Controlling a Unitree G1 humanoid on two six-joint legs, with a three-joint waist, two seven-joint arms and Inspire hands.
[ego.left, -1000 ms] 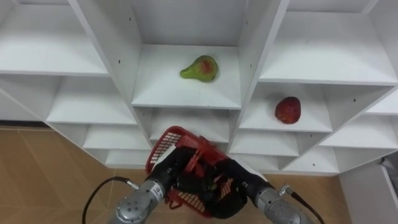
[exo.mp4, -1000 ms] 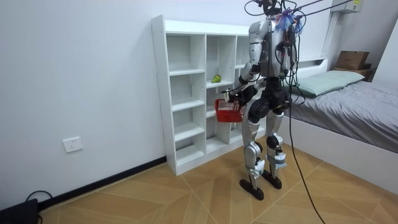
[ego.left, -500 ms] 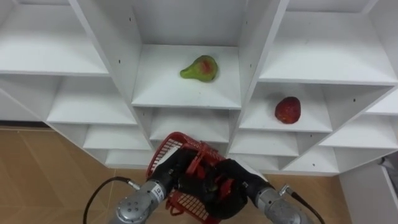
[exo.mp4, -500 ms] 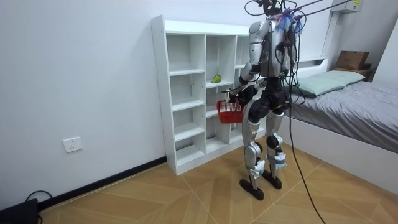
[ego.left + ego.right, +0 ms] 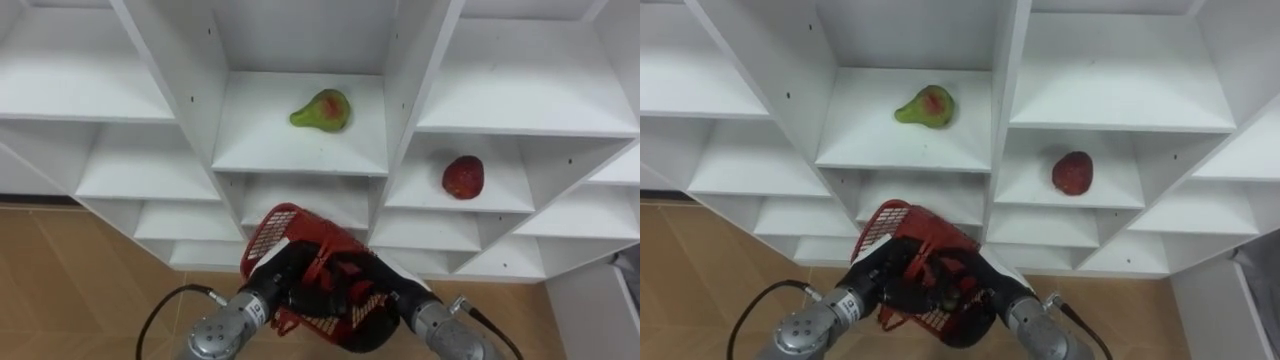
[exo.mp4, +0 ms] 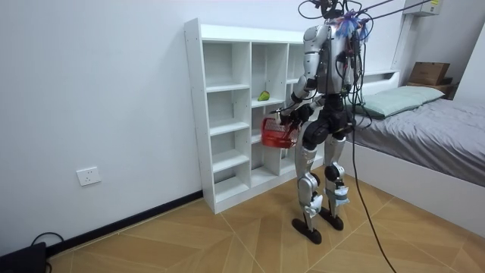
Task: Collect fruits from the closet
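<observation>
Gripping a red basket (image 5: 283, 226) with curled fingers, the left hand (image 5: 278, 284) and right hand (image 5: 383, 302) sit below pear (image 5: 321, 109) and apple (image 5: 463, 176) in separate closet (image 5: 300, 152) compartments, over wood floor (image 5: 70, 290), bed (image 6: 432, 121) nearby.

The left hand (image 5: 283, 287) and right hand (image 5: 378, 303), both dark, lie over the basket (image 5: 270, 228) and hide its inside and near rim. The shelf unit (image 5: 405, 90) is cut off at the top and sides. In the room view the pear (image 6: 263, 95) is a speck, and the robot's body hides the apple (image 5: 463, 176).
</observation>
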